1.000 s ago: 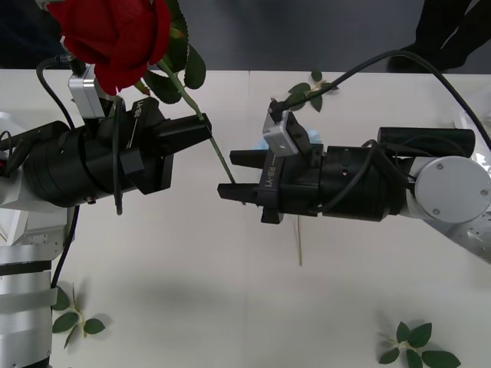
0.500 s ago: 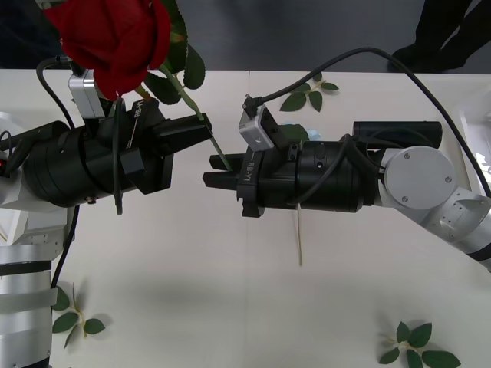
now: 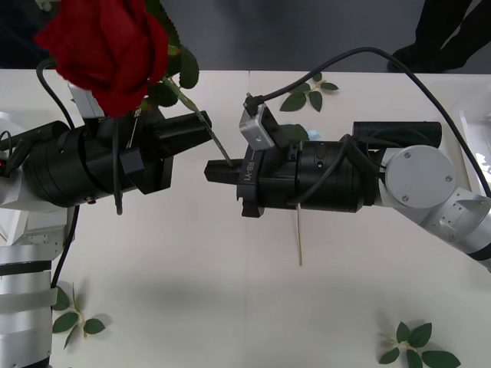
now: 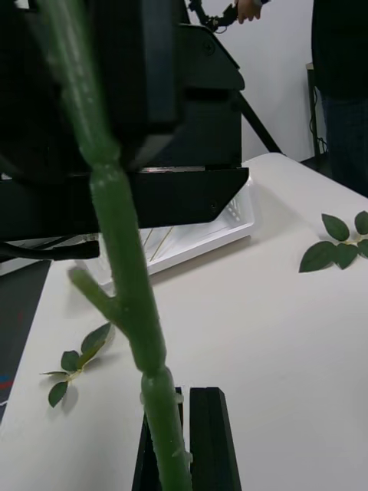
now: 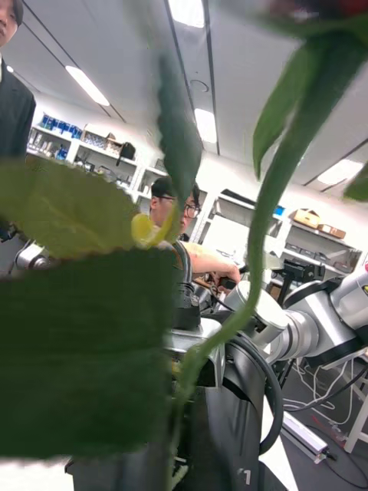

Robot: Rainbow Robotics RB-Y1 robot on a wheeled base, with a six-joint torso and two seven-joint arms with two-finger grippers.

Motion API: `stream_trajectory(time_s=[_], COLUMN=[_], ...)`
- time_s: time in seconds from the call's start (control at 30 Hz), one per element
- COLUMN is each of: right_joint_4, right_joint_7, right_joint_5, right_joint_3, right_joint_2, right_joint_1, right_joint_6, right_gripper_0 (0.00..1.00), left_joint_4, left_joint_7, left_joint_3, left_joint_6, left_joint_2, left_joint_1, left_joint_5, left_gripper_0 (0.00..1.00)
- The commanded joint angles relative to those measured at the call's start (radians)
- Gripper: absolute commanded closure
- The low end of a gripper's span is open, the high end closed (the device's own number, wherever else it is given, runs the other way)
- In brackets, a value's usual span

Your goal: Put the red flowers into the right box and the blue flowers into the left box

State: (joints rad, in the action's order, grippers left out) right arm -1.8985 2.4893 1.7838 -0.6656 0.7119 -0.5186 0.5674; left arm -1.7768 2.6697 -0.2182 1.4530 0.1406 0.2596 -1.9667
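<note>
While my left gripper (image 3: 201, 129) holds the rose (image 3: 107, 47) above the worktop (image 3: 230, 307) near its far-left corner, its jaws starting to open around the upper stem, my right gripper (image 3: 217, 172) meets it from the right with jaws narrowed on the stem's lower end. The stem's long axis runs slantwise from the head, high at the left, down to my right jaws. I judge this a handover: the right arm is nearer the right box (image 3: 479, 138) at the right edge.
</note>
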Motion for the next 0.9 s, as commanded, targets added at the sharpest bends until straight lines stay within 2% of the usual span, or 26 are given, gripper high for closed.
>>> stream_trajectory(time_s=[0.03,0.33,0.53,0.73,0.9], right_joint_4=[-0.014,-0.017,-0.090,-0.206,-0.241], right_joint_7=[0.013,0.013,-0.007,-0.181,-0.346], right_joint_5=[0.016,0.042,0.124,0.218,0.324], right_joint_3=[0.006,0.006,0.032,0.170,0.386], right_joint_2=[0.011,0.035,0.143,0.336,0.468], right_joint_1=[-0.012,-0.014,-0.015,-0.015,0.005], right_joint_6=[-0.001,-0.001,-0.001,0.132,0.308], right_gripper_0=[1.00,1.00,1.00,1.00,1.00], left_joint_4=[-0.039,-0.039,-0.039,-0.027,-0.041], left_joint_7=[0.036,0.036,0.036,0.036,0.036], left_joint_3=[0.013,0.013,0.013,0.013,-0.003], left_joint_6=[0.006,0.006,0.006,-0.002,-0.011], left_joint_2=[0.010,0.010,0.010,-0.007,0.030], left_joint_1=[0.001,0.001,0.001,-0.013,-0.017], left_joint_5=[-0.014,-0.014,-0.014,-0.014,-0.018], left_gripper_0=[0.00,0.00,0.00,0.00,0.00])
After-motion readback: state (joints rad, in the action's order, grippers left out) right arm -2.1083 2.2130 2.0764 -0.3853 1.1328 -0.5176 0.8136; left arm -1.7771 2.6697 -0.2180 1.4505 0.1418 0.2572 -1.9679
